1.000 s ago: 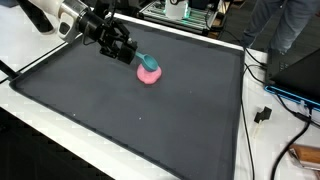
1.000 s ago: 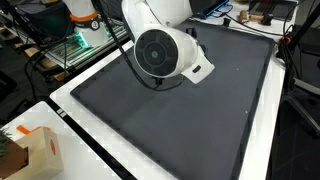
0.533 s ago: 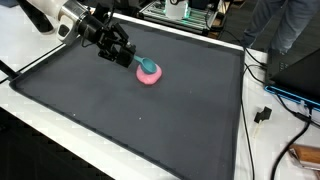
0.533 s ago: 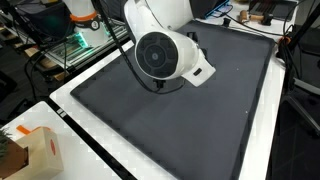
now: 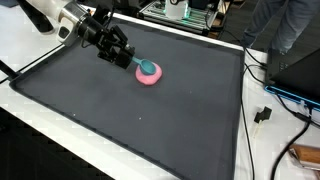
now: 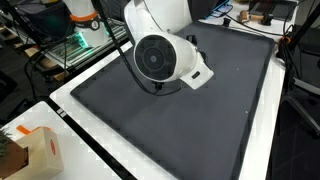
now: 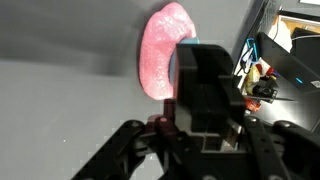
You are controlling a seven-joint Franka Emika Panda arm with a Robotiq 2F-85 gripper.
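Reaching in from the upper-left corner of an exterior view, the arm (image 5: 50, 15) runs low over the white desk (image 5: 25, 50), and its black wrist slopes down toward the far part of the dark mat (image 5: 150, 125).

We record the following:

- Arm, second aspect: in an exterior view its large round joint (image 6: 163, 57) fills the foreground. The link behind it leans over the mat and hides everything at the working end.
- Gripper (image 5: 128, 58): black and tilted, with its tips pointing at the pink object. In the wrist view we see the fingers (image 7: 205, 70) held apart by a dark block between them, with a thin teal edge at their tip. We read them as clamped on the teal piece.
- Teal piece (image 5: 146, 66): small and slanted. Its upper end is at the gripper tips and its lower end is on top of the pink object. We cannot tell its exact shape.
- Pink object (image 5: 152, 77): rounded, lying on the mat just beyond the gripper, toward the far edge and well apart from the mat's borders. In the wrist view it shows as a glossy pink oval (image 7: 160, 50) directly ahead of the fingers.
- Surroundings: a cardboard box (image 6: 35, 150) stands on the desk outside the mat's near corner. Cables (image 5: 268, 100) trail along the mat's side.
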